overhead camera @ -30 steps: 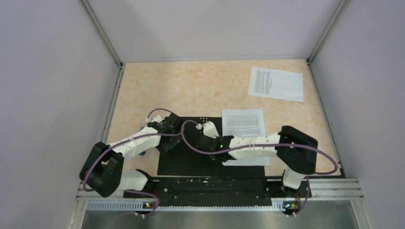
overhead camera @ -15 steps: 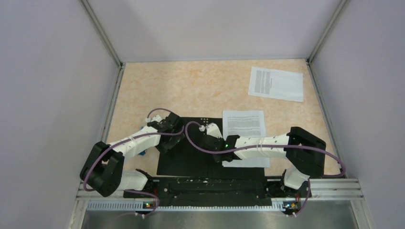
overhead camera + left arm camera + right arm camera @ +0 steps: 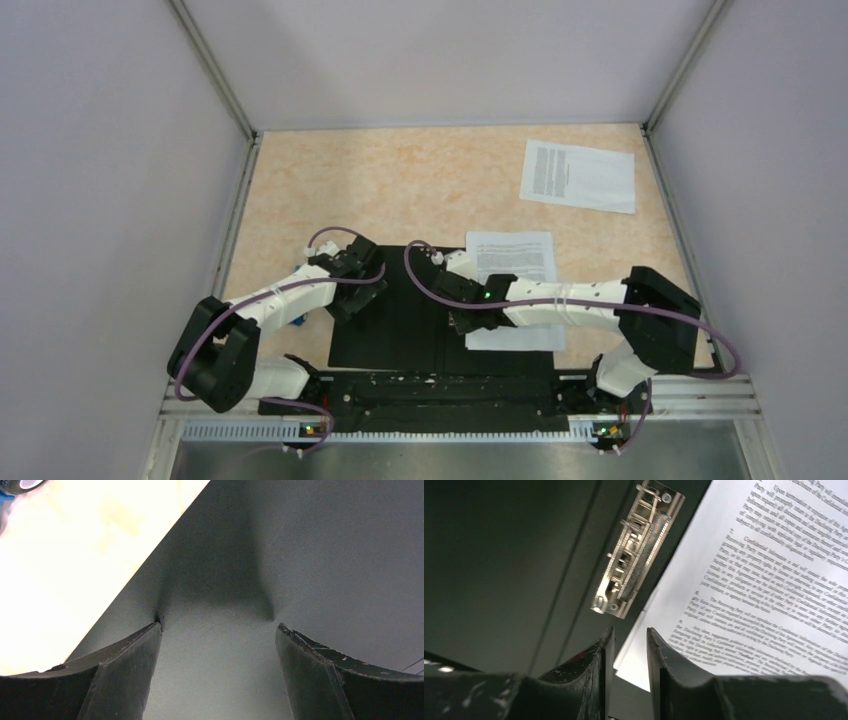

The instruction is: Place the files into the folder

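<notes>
Where the right gripper point(image 3: 630, 632) narrows to a slim gap, the near corner of a printed sheet point(image 3: 764, 595) runs in between its two fingers; whether they actually pinch the paper I cannot tell. Just ahead of the fingertips and a little to their left lies the metal spine clip point(image 3: 636, 550), flat on the black inside of the folder point(image 3: 499, 555). The sheet spreads away to the right of the fingers, its edge just beside the clip. It carries dense black paragraphs, the print too soft to read a word. To the left of the fingers is bare black folder, with the spine creases running up it.

The left gripper point(image 3: 217, 625) stands wide open with nothing between its fingers, both tips low over the same black inner face, close to its edge. Beyond that edge, to this gripper's left, is the pale marbled table point(image 3: 60, 580).

From overhead the folder lies open in front of the arm bases, the sheet resting on its right half and reaching just past its far edge. A second sheet point(image 3: 578, 175) — with black text only on its left part, unreadable — lies well beyond the right gripper, near the table's far right corner, apart from the folder
</notes>
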`<control>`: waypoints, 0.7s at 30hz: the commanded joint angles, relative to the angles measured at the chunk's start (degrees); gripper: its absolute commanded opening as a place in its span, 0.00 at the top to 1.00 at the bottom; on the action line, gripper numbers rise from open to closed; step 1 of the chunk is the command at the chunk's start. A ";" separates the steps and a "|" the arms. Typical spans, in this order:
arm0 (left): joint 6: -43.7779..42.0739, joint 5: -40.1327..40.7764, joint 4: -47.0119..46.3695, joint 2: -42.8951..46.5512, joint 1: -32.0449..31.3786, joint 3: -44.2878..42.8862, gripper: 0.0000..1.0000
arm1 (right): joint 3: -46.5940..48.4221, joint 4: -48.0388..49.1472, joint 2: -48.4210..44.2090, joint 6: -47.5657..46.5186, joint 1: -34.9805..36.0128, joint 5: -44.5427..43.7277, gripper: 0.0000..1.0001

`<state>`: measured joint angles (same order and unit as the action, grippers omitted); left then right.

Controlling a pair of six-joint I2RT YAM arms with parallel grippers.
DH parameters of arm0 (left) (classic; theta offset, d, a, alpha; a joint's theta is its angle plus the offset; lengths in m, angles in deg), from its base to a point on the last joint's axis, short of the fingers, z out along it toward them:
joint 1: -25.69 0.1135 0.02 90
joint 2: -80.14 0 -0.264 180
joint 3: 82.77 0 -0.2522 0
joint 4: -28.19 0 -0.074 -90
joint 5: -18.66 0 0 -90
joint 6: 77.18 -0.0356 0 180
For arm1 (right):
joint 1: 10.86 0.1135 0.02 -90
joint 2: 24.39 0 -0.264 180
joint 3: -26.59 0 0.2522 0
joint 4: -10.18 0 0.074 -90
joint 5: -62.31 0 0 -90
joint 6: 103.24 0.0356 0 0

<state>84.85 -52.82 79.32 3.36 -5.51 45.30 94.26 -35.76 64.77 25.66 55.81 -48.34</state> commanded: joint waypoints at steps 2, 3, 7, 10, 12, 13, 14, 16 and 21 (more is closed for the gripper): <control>2.07 -3.00 -3.65 -3.82 0.59 5.29 0.11 | 2.48 5.63 -0.84 3.66 -0.12 1.93 0.70; 2.06 -3.02 -3.69 -3.65 0.60 5.32 0.11 | 2.80 5.80 0.13 3.80 -0.13 2.01 0.70; 1.90 -3.13 -3.92 -3.56 0.55 5.49 0.11 | 3.64 6.84 2.73 4.14 -0.12 2.46 0.71; 1.71 -3.20 -4.12 -3.32 0.58 5.72 0.11 | 3.90 6.96 4.01 4.45 -0.08 2.17 0.73; 1.71 -3.23 -4.29 -3.13 0.63 5.91 0.11 | 3.83 7.58 4.59 4.50 -0.22 2.23 0.73; 1.71 -3.31 -4.31 -3.03 0.62 5.93 0.11 | 3.83 7.67 5.06 4.49 -0.21 2.35 0.75; 1.71 -3.32 -4.32 -3.01 0.60 5.96 0.11 | 3.84 7.69 5.50 4.49 -0.20 2.29 0.76; 1.71 -3.35 -4.36 -2.95 0.59 6.01 0.11 | 3.84 7.48 6.09 4.66 -0.18 2.23 0.78; 1.72 -3.31 -4.41 -2.92 0.59 6.03 0.11 | 3.87 5.42 6.71 4.85 -0.18 0.83 0.80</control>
<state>84.67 -52.93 78.81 4.13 -5.47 45.93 95.97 -29.60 70.61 29.46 55.72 -46.39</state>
